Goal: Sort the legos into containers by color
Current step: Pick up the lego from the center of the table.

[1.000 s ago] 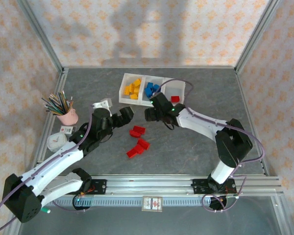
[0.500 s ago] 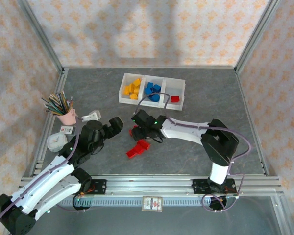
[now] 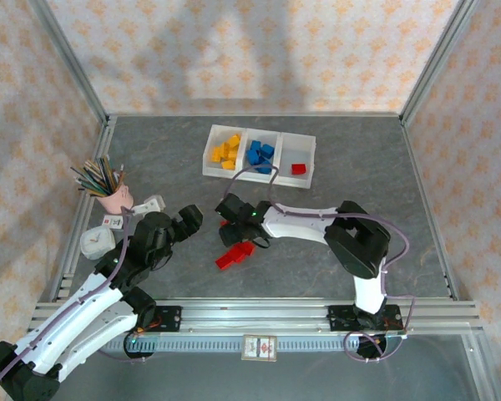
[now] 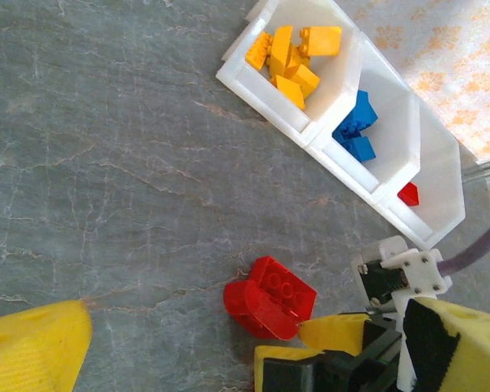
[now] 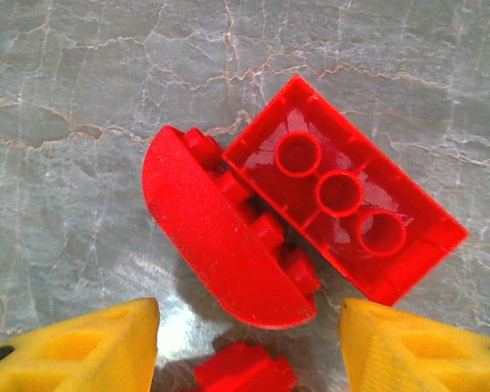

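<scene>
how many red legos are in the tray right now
1: a single red lego lies in the right-end compartment of the tray, next to the compartment holding the blue legos. No other red shows inside.

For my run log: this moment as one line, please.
right fingers: open over red legos | left fingers: open | tray: yellow, blue, one red inside

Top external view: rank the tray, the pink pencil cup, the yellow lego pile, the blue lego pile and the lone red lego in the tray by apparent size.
1. tray
2. pink pencil cup, pencils included
3. yellow lego pile and blue lego pile: too alike to rank
4. lone red lego, smallest
</scene>
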Robot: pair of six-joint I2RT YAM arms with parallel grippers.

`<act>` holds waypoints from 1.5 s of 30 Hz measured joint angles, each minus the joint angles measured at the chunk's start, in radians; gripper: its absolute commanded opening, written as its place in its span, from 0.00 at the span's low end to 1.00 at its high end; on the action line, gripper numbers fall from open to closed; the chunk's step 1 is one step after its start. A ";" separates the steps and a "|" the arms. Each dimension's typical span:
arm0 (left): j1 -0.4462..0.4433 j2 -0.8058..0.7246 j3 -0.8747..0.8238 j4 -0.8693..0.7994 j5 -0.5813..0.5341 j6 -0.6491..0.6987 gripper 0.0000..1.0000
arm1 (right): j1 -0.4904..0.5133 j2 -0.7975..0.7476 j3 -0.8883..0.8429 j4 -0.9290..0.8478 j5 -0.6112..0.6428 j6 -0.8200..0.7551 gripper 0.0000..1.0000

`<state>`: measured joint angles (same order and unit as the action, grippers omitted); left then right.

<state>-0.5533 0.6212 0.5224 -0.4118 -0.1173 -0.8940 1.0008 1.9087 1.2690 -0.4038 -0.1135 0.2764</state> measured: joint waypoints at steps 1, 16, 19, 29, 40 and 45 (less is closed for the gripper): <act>0.000 0.000 0.000 -0.002 -0.001 0.000 0.99 | 0.000 0.008 0.007 0.000 0.000 0.000 0.58; 0.000 -0.042 0.000 -0.029 -0.041 -0.007 0.99 | 0.000 0.121 0.151 -0.006 0.006 -0.010 0.47; 0.000 -0.044 0.000 -0.035 -0.047 -0.007 0.99 | 0.000 0.137 0.170 -0.016 0.013 -0.018 0.43; 0.000 -0.059 0.000 -0.045 -0.049 -0.007 0.99 | 0.000 0.162 0.201 -0.039 0.016 -0.043 0.25; 0.000 -0.047 0.011 -0.045 -0.045 -0.003 0.99 | -0.004 0.089 0.180 -0.041 -0.018 -0.029 0.23; 0.000 0.008 0.068 -0.031 -0.021 0.019 0.99 | -0.060 -0.068 0.123 -0.013 -0.065 0.001 0.23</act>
<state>-0.5533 0.6289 0.5903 -0.4431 -0.1379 -0.8753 0.9409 1.8408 1.3922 -0.4171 -0.1787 0.2771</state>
